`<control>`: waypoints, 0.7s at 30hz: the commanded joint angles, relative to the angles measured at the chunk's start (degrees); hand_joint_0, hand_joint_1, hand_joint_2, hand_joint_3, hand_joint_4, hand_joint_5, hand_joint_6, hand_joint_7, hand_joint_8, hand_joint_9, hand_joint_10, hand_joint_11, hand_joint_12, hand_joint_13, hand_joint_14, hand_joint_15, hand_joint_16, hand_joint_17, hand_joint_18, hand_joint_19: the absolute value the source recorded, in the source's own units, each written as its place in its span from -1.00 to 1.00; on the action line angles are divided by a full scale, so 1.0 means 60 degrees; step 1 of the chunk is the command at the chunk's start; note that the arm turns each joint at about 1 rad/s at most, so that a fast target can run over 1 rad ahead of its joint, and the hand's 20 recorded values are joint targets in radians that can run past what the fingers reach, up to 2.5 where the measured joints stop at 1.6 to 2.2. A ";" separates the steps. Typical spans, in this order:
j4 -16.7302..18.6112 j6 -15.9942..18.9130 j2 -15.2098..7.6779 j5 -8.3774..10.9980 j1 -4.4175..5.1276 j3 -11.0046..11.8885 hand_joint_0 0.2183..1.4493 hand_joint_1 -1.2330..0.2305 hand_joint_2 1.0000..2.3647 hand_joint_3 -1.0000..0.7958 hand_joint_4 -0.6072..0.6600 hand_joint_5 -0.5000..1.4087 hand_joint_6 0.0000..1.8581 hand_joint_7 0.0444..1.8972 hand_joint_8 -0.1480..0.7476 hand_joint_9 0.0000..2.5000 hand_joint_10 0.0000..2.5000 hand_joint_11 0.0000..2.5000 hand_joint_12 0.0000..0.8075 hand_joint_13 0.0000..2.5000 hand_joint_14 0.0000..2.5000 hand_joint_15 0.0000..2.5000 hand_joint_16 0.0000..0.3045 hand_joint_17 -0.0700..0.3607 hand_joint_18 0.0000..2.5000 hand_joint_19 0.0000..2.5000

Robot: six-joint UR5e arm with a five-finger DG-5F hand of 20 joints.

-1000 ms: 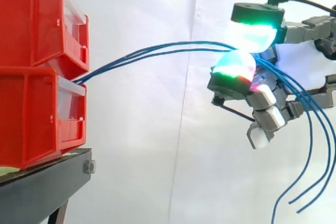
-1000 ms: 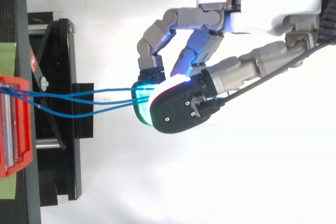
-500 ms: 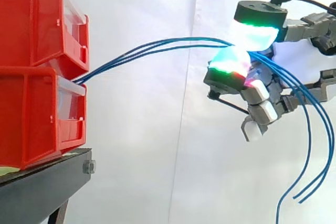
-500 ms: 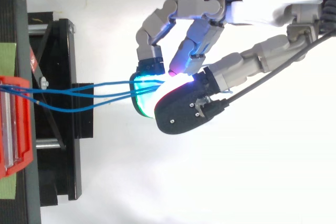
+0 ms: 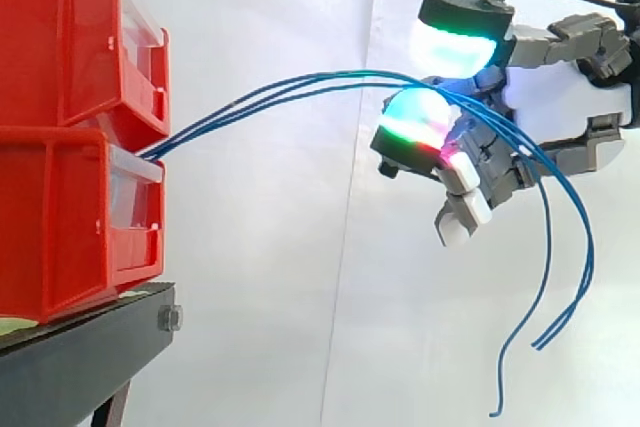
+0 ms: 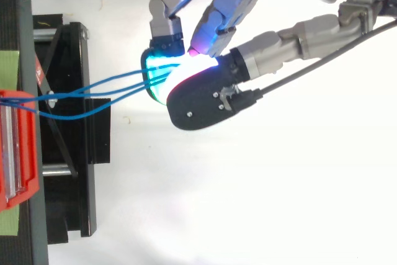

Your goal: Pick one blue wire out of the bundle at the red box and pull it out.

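Three blue wires (image 5: 300, 84) come out of the gap between two stacked red bins, the upper bin (image 5: 60, 37) sitting on the lower bin (image 5: 60, 217) at the side view's 9 o'clock, on a black stand (image 5: 80, 357) at 7 o'clock. From there the wires rise in a shallow arc toward 2 o'clock, where the hand (image 5: 560, 107) is closed on them. They are pinched between two glowing fingertip pads, one above (image 5: 455, 42) shining green and cyan, one below (image 5: 418, 117) shining green, white and red. The other fingers are curled under the palm. Past the pinch the wires fan apart and droop toward 4 and 5 o'clock, their loose ends hanging free before the white curtain (image 5: 300, 277). In the top view the hand (image 6: 205, 97) is at 12 o'clock, and the wires stretch from it to the red bin (image 6: 15, 153) at the 9 o'clock edge.
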 commanded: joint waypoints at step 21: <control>0.0014 -0.1151 0.0009 0.0313 -0.0034 0.0088 -0.39 -0.33 -0.98 -0.16 0.28 -0.62 -0.01 0.05 0.15 -0.22 -0.99 -0.48 0.05 -0.23 -0.99 -0.54 -0.64 -0.10 -0.34 -0.57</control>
